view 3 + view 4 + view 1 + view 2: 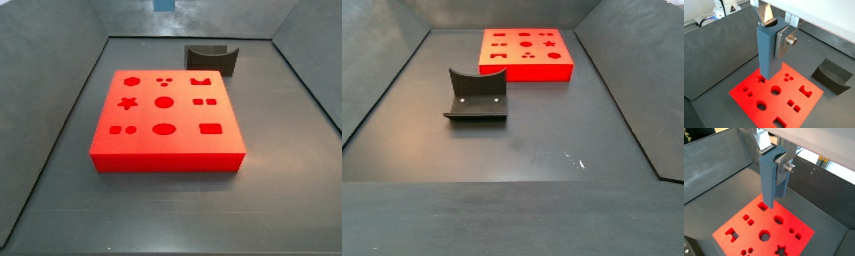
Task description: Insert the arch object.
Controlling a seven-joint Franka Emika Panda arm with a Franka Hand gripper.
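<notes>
My gripper point(776, 31) is shut on the arch object point(767, 55), a long blue-grey bar with a semicircular groove along one side. It hangs upright between the silver fingers in both wrist views point(771, 183). Its lower end is above the far edge of the red board point(757, 92), near a small hole; I cannot tell whether it touches. The board point(167, 140) has several shape-cut holes, one of them arch-shaped point(203, 80). In the side views the gripper is out of frame; only a blue tip point(163, 4) shows at the edge.
The dark fixture point(207, 58) stands on the floor beside the board, also seen in a wrist view point(832, 75) and a side view point(476, 95). Dark grey walls point(67, 90) enclose the floor on all sides.
</notes>
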